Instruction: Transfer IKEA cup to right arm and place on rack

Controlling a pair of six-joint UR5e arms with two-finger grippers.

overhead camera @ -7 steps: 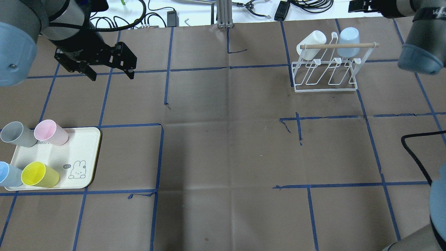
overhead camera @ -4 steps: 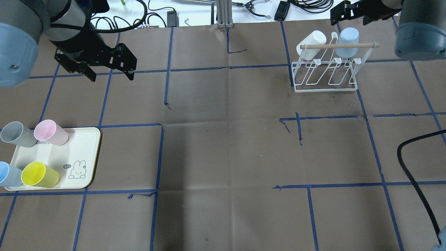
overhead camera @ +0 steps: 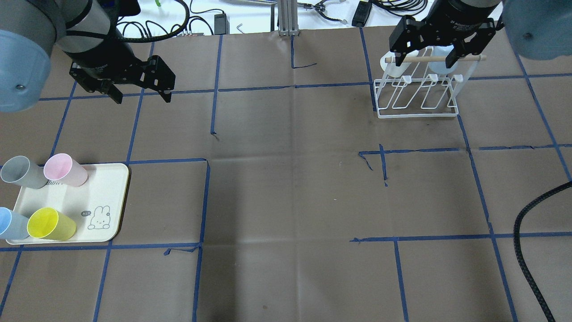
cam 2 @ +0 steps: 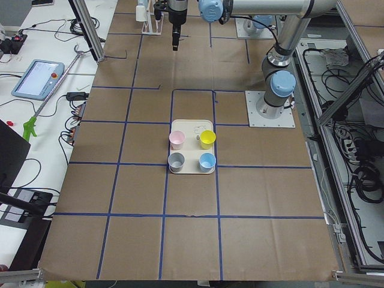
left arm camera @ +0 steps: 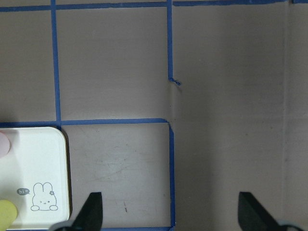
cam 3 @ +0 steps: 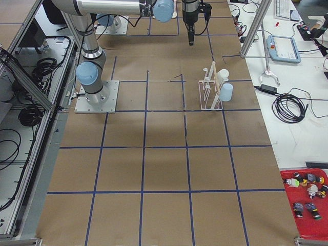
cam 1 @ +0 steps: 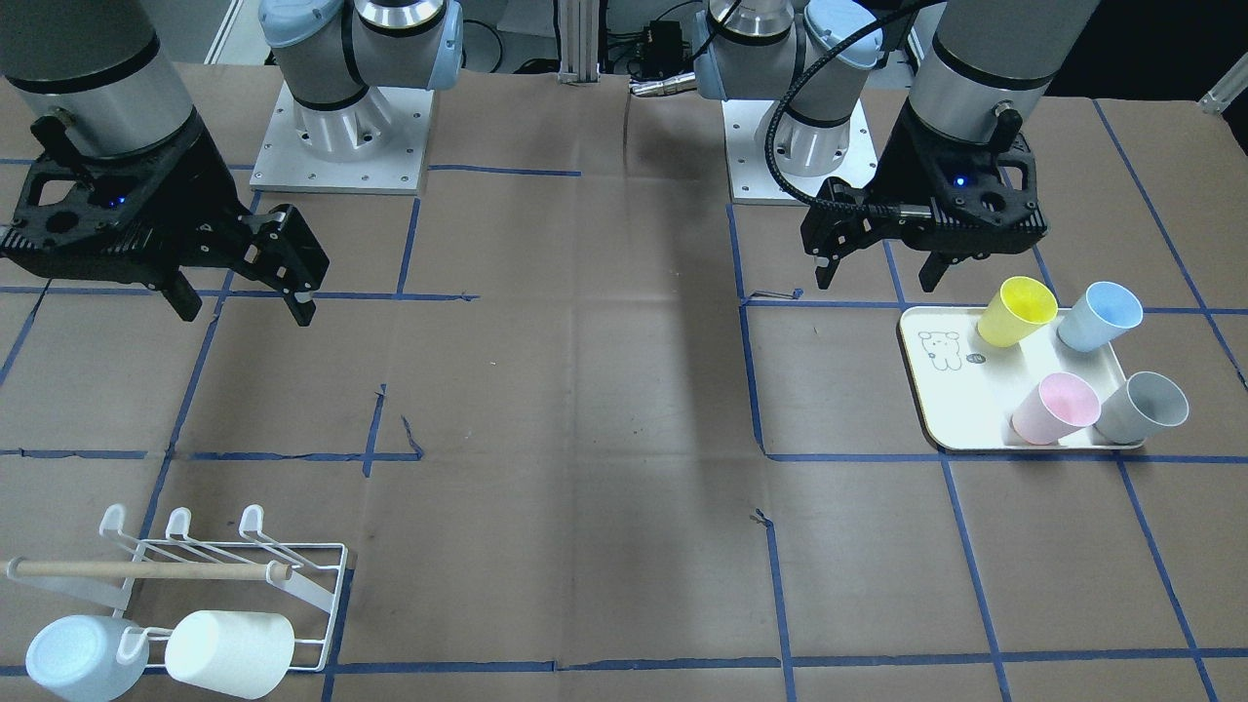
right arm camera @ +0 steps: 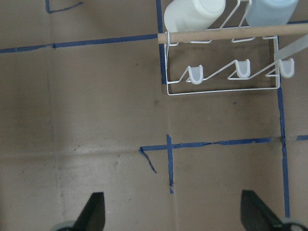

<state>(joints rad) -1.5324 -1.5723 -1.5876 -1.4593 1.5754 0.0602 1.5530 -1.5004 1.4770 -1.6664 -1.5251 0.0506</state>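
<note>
Four cups stand on a cream tray (overhead camera: 107, 197) at the left: grey (overhead camera: 20, 172), pink (overhead camera: 65, 170), blue (overhead camera: 9, 223) and yellow (overhead camera: 49, 223). My left gripper (overhead camera: 142, 96) hovers open and empty beyond the tray; its wrist view shows the open gripper (left arm camera: 172, 211) over bare paper beside the tray corner (left arm camera: 38, 159). The white wire rack (overhead camera: 418, 96) holds a white cup (cam 1: 229, 639) and a light-blue cup (cam 1: 73, 658). My right gripper (overhead camera: 429, 58) is open and empty, high up near the rack (right arm camera: 221, 89).
Brown paper with a blue tape grid covers the table. A black ribbed cable (overhead camera: 532, 250) loops over the near right corner. Cables and tools lie past the far edge (overhead camera: 201, 20). A red parts tray (cam 3: 307, 205) sits off the table.
The right arm has swung in from the far right; its gripper now shows over the rack's far side. The black cable at the right has shifted. The left arm has not moved.
</note>
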